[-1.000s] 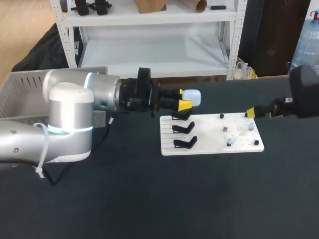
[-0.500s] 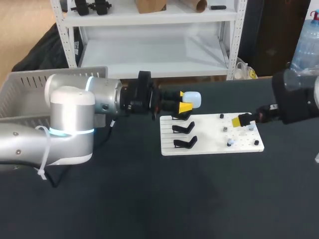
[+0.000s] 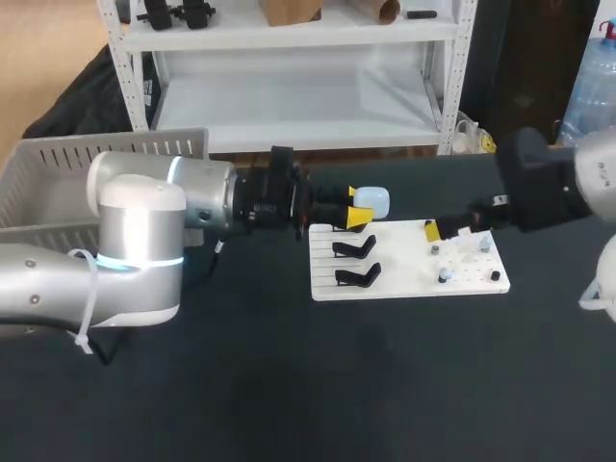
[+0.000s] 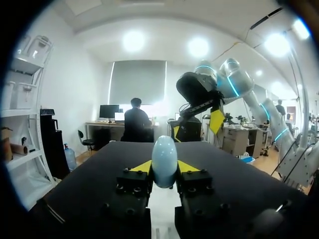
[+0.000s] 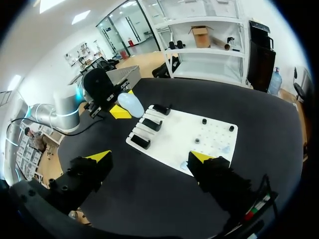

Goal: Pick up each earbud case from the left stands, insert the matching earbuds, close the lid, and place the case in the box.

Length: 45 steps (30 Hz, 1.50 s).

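Observation:
My left gripper is shut on a pale blue earbud case, held just above the back left corner of the white board. From the left wrist the case stands upright between the yellow tips of that gripper. Three black stands on the board's left part are bare. Small earbuds sit on pegs at its right part. My right gripper hangs open over the board's back right area. The right wrist view shows its gripper spread wide above the board, with the case beyond it.
A grey slatted box stands at the table's back left, behind my left arm. Dark tabletop stretches in front of the board.
My right arm has swung left from the board's back right corner to further left over its back right area. The left gripper with the case has sunk slightly.

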Each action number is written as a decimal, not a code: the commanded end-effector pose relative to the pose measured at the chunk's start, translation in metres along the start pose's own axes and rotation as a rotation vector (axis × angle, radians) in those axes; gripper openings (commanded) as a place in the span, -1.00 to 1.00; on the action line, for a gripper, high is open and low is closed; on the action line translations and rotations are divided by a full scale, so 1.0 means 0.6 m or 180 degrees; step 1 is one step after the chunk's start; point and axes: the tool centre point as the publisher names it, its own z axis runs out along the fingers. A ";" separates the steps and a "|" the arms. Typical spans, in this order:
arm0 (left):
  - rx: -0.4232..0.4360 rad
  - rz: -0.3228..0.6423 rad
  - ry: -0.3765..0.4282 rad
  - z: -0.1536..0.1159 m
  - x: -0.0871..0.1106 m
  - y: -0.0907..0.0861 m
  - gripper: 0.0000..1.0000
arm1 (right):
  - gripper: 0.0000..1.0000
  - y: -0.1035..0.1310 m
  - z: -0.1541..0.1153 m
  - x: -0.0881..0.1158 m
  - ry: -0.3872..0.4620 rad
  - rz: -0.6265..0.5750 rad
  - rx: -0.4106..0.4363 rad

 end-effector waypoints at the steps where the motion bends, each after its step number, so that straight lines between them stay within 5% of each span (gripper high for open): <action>1: -0.0007 -0.0016 0.0017 0.002 0.005 -0.002 -1.00 | 1.00 0.005 0.011 -0.010 0.0087 0.0079 0.0026; 24: -0.0055 -0.0023 0.0023 0.000 0.012 -0.002 -1.00 | 1.00 0.031 0.086 -0.047 0.0414 0.0045 -0.0002; 45: -0.0055 -0.0023 0.0023 0.000 0.012 -0.002 -1.00 | 1.00 0.015 0.113 -0.067 0.0392 0.0088 0.0022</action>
